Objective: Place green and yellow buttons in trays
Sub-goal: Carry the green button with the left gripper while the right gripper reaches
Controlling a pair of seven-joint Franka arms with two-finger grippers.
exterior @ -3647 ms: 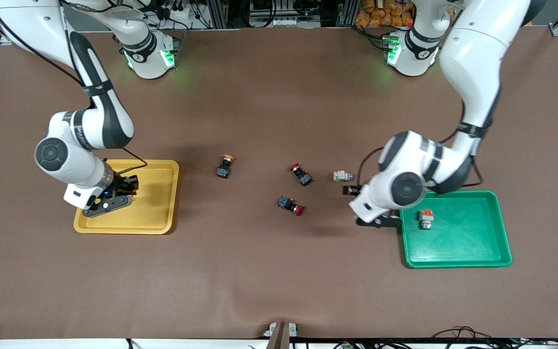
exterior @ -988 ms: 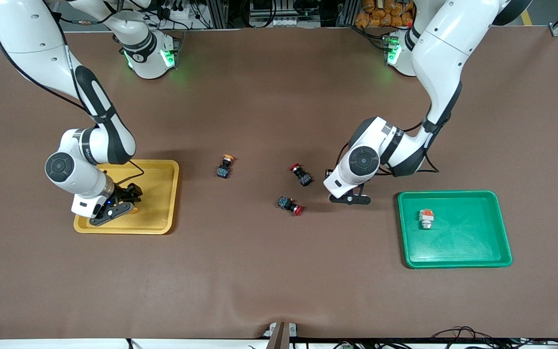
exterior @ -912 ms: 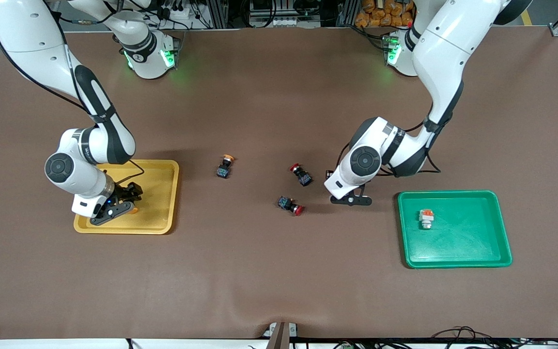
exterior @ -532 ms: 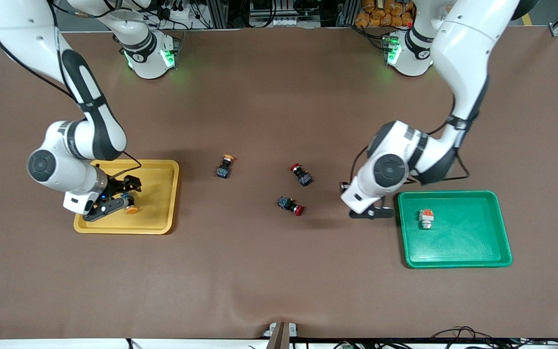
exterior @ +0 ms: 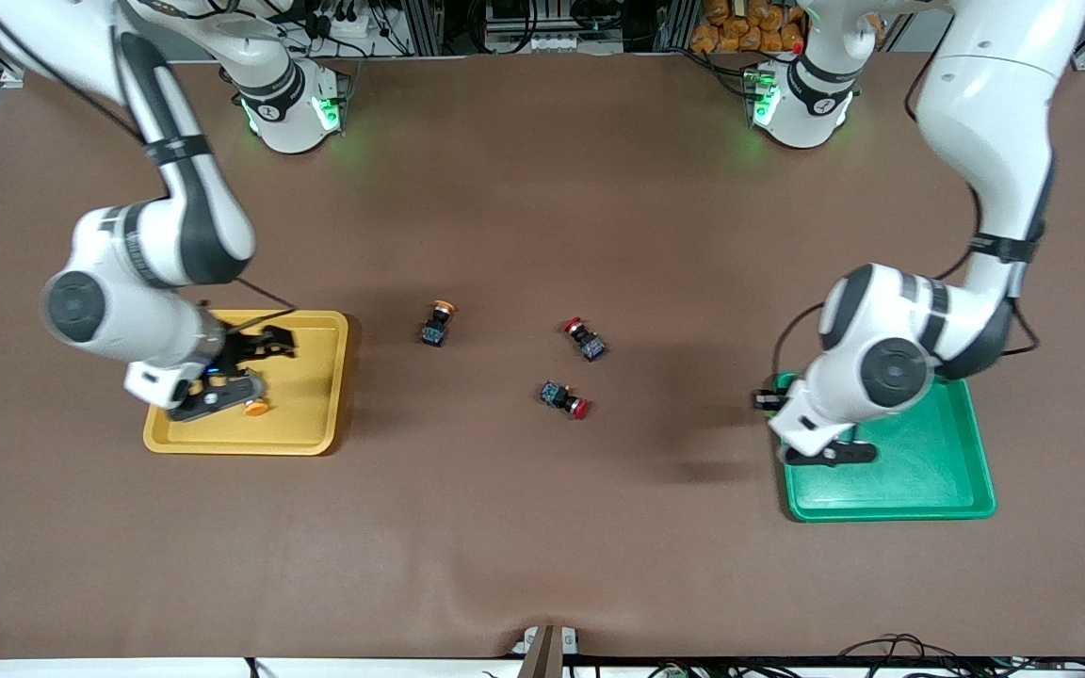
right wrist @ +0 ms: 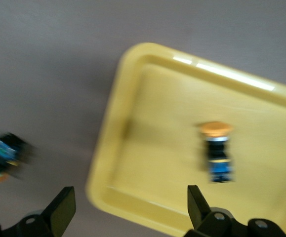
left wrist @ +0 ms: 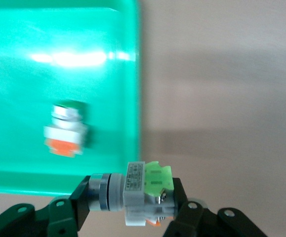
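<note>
Brown table (exterior: 542, 527): left gripper (left wrist: 133, 217) fingers clamped on a white-grey green button (left wrist: 143, 192) over the green tray (exterior: 938, 490) rim, ready to drop. Right gripper (right wrist: 128, 207) fingers apart above the yellow tray (exterior: 316, 414); yellow-capped button (right wrist: 217, 153) lies inside, another (exterior: 436, 323) at its 3 o'clock.

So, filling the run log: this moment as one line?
left gripper: holds white-grey switch over green tray | right gripper: open above yellow tray
</note>
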